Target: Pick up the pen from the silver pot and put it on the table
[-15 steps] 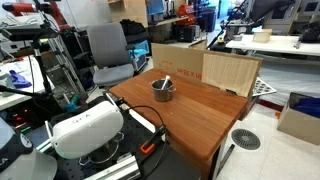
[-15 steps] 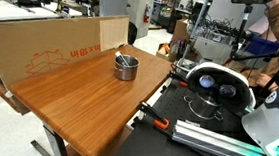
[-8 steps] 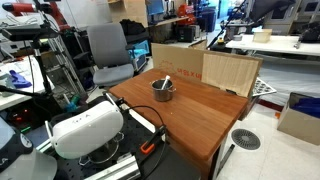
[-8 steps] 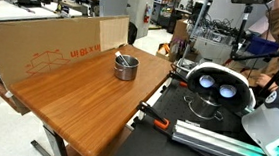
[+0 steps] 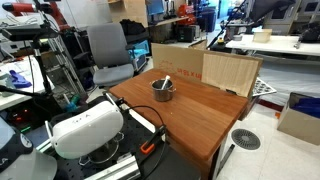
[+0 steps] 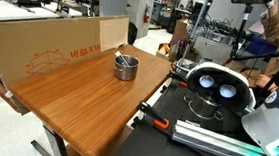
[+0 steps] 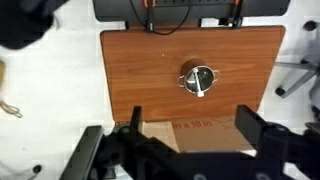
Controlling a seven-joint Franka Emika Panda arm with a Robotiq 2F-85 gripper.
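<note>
On the counter point(image 7: 130, 70), the silver pot point(image 7: 185, 78) sat slightly right of centre, with the pen point(image 7: 200, 80) resting inside it against the rim. The pincer point(image 7: 190, 135) hung high above, released, its 2 jaws spread wide. We judged the long descent risky: a jaw catching the rim could shove or tip the pot, the slanted pen might slip free, and the cardboard board point(image 7: 215, 132) just beside the pot could be clipped.
</note>
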